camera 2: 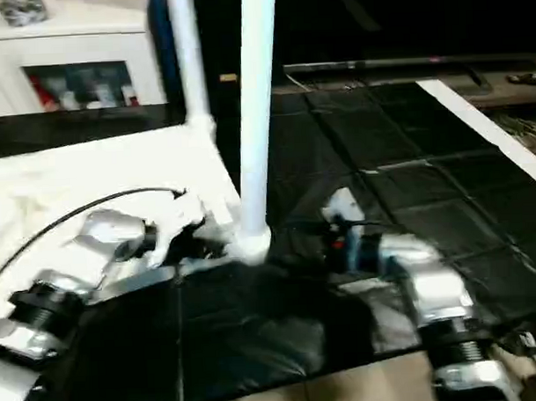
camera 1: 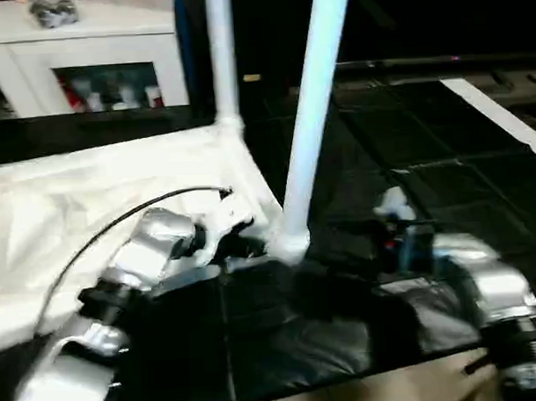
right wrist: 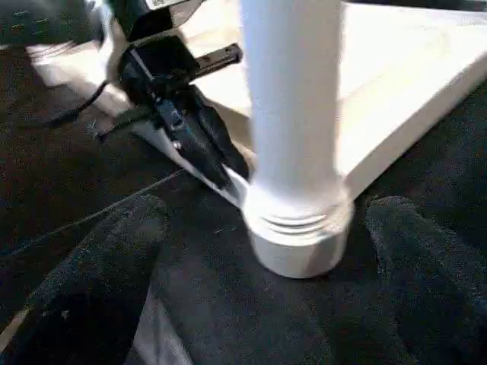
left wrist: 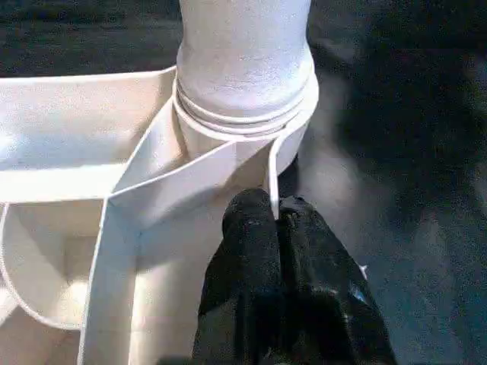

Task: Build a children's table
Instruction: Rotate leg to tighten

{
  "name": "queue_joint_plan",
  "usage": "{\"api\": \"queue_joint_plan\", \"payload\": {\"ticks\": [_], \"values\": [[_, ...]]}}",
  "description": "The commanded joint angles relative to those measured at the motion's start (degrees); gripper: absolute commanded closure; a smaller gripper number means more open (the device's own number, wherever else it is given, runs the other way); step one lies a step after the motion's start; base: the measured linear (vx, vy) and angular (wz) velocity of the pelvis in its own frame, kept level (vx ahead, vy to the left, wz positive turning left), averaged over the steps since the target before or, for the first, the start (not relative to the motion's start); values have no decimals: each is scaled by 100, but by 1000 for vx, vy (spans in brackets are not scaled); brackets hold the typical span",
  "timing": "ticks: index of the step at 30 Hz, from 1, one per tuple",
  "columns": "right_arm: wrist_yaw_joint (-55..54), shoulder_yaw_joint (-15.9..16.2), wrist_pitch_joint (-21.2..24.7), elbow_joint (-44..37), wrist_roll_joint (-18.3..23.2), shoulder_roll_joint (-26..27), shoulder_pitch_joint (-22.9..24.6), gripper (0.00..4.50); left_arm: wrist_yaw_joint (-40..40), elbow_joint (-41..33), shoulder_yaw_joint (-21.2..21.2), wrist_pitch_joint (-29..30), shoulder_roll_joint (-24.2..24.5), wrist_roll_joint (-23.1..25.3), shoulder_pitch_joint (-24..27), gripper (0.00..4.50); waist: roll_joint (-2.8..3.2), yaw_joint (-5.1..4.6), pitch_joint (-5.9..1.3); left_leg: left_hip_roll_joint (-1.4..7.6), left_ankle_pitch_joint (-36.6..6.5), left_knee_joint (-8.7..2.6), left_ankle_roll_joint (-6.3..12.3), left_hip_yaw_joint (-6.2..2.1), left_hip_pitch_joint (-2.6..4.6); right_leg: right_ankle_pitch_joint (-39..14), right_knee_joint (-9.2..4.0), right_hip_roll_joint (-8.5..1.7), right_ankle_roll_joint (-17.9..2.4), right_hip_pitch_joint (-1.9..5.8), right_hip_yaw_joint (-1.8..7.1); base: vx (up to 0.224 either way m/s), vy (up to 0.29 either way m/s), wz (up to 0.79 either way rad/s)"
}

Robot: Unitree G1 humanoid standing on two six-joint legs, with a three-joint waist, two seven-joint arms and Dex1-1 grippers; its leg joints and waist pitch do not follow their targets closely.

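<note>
Left wrist view: left claw [left wrist: 275, 220] clenched on the upturned table top's [left wrist: 68, 129] thin corner wall, beside a socketed leg [left wrist: 243, 53].
Right claw [right wrist: 262, 251] spread open short of that leg; the light, stiff, slippery plastic is likely best gripped low, near the socket [right wrist: 298, 236].

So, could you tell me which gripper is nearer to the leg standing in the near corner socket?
Left. The left gripper is shut on the tabletop's rim right beside the near leg. The right gripper is open, still short of the leg, touching nothing.
</note>
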Motion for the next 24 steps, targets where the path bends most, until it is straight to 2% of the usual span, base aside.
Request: {"api": "queue_joint_plan", "payload": {"ticks": [1,3,4,7,9,14,15,20,24], "values": [[152,99,33,-88,73,-42,-91,5,-421,-169,-256,-197,7,15,24,450,10,25,-377,86,-994,-338,366,74,14,-1626,-345,-289,-1066,346,294,0,0,0],[252,306,-165,-29,-120,-66,-200,5,-847,-275,-440,-413,153,11,50,450,8,58,-385,105,-991,-338,323,93,40,-1621,-327,-295,-1091,327,291,0,0,0],[258,322,-181,-25,-134,-68,-207,5,-874,-280,-452,-427,162,13,51,450,14,56,-379,107,-982,-340,309,96,34,-1599,-324,-292,-1097,325,295,0,0,0],[436,526,-263,26,-218,-21,-293,5,-1060,-298,-581,-623,217,65,45,450,5,109,-384,120,-1040,-332,248,118,76,-1441,-291,-282,-1168,295,315,0,0,0],[537,622,-323,62,-240,40,-352,5,-1185,-320,-648,-717,246,68,46,450,3,113,-383,121,-1049,-341,237,110,41,-1445,-272,-288,-1145,318,323,0,0,0],[648,796,-351,243,-295,186,-506,5,-1368,-417,-741,-796,259,51,62,450,-10,138,-384,114,-1050,-341,189,111,33,-1442,-258,-288,-1124,318,344,0,0,0],[704,857,-294,328,-269,235,-571,32,-1405,-445,-770,-822,259,50,66,450,-10,132,-381,109,-1079,-346,181,106,19,-1538,-266,-294,-1097,330,344,0,0,0],[865,1019,-250,613,-277,360,-741,71,-1446,-453,-814,-887,245,59,65,450,-2,146,-370,114,-1206,-336,137,115,52,-1683,-280,-288,-1074,286,371,0,0,0],[1030,1069,-207,714,-246,445,-814,94,-1454,-435,-822,-925,244,70,62,450,-12,162,-362,106,-1311,-333,102,106,27,-1830,-269,-286,-1033,291,384,0,0,0]]}}
